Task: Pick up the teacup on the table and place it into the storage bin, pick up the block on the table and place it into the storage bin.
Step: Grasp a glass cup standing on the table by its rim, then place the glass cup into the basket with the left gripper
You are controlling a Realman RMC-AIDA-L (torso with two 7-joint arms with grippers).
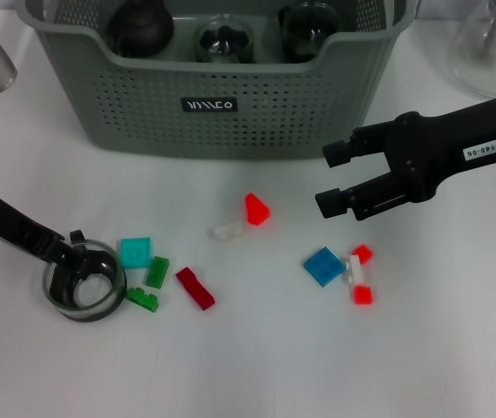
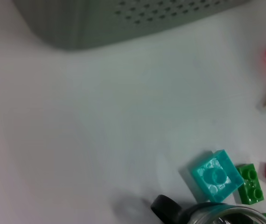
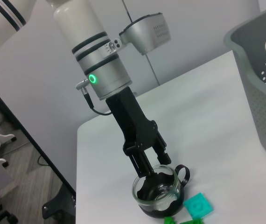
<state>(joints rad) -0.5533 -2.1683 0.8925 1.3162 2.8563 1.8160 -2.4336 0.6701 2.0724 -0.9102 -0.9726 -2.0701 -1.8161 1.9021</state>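
Note:
The glass teacup (image 1: 84, 286) with a black handle stands on the white table at the front left; it also shows in the right wrist view (image 3: 157, 192) and the left wrist view (image 2: 221, 215). My left gripper (image 1: 72, 261) (image 3: 154, 165) reaches down onto it, one finger inside the rim and one outside, with a gap between them. Several blocks lie on the table: teal (image 1: 135, 252), dark red (image 1: 195, 288), red wedge (image 1: 257, 209), blue (image 1: 324, 266). The grey-green storage bin (image 1: 222, 113) stands behind them. My right gripper (image 1: 335, 178) hangs open and empty above the table, right of the red wedge.
Dark teapots and glass cups (image 1: 224, 39) sit inside the bin. A clear glass vessel (image 1: 492, 48) stands at the back right. Green blocks (image 1: 157, 272) lie next to the teacup. Red and white blocks (image 1: 361, 274) lie next to the blue one.

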